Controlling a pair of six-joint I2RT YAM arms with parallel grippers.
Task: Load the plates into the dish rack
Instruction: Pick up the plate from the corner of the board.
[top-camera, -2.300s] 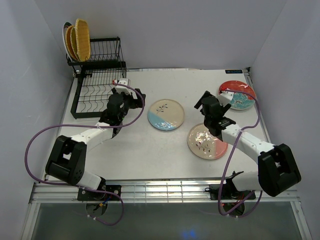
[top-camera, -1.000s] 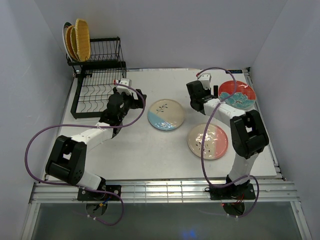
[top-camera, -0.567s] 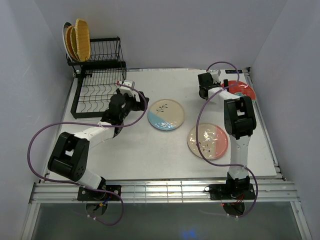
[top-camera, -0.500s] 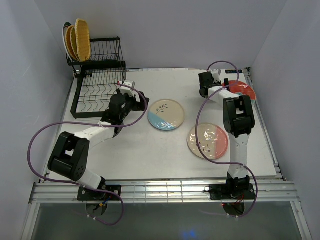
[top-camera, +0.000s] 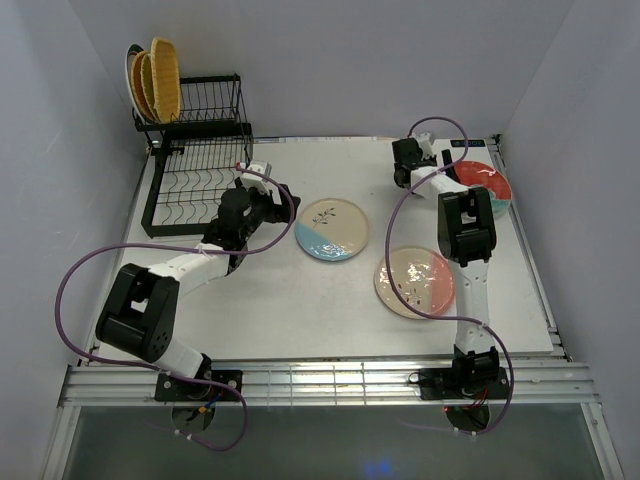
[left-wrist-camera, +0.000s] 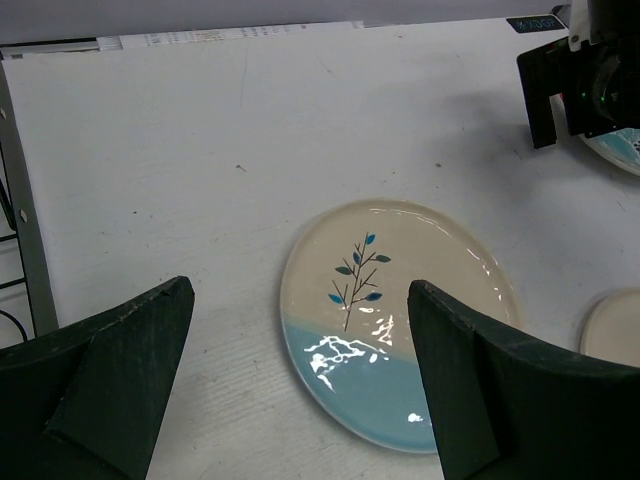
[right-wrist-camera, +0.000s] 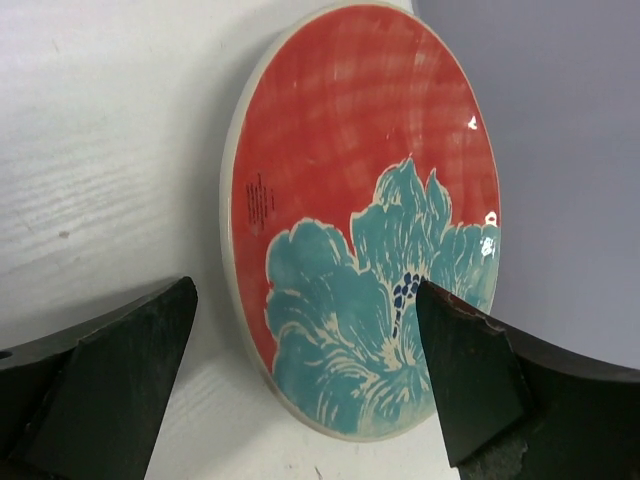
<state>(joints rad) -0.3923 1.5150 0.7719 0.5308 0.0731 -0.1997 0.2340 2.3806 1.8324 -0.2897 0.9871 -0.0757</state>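
The black wire dish rack (top-camera: 195, 170) stands at the back left, with woven orange-yellow plates (top-camera: 162, 76) leaning upright at its upper left end. Three plates lie flat on the table: cream-blue (top-camera: 332, 229), cream-pink (top-camera: 415, 282) and red-teal floral (top-camera: 485, 186). My left gripper (top-camera: 278, 200) hovers open between the rack and the cream-blue plate (left-wrist-camera: 395, 320), which fills the space ahead of its fingers (left-wrist-camera: 300, 290). My right gripper (top-camera: 425, 172) is open just left of the floral plate (right-wrist-camera: 360, 230), which shows between its fingers (right-wrist-camera: 305, 290), untouched.
The right wall (top-camera: 570, 150) rises just beyond the floral plate. A pale plate rim (top-camera: 131, 72) shows behind the woven ones. Purple cables (top-camera: 70, 290) loop off both arms. A metal rail (top-camera: 310, 380) runs along the table's front edge.
My right arm has swung from the table's middle to the back right, up to the floral plate, and its jaws have widened a little. The left gripper has edged slightly right.
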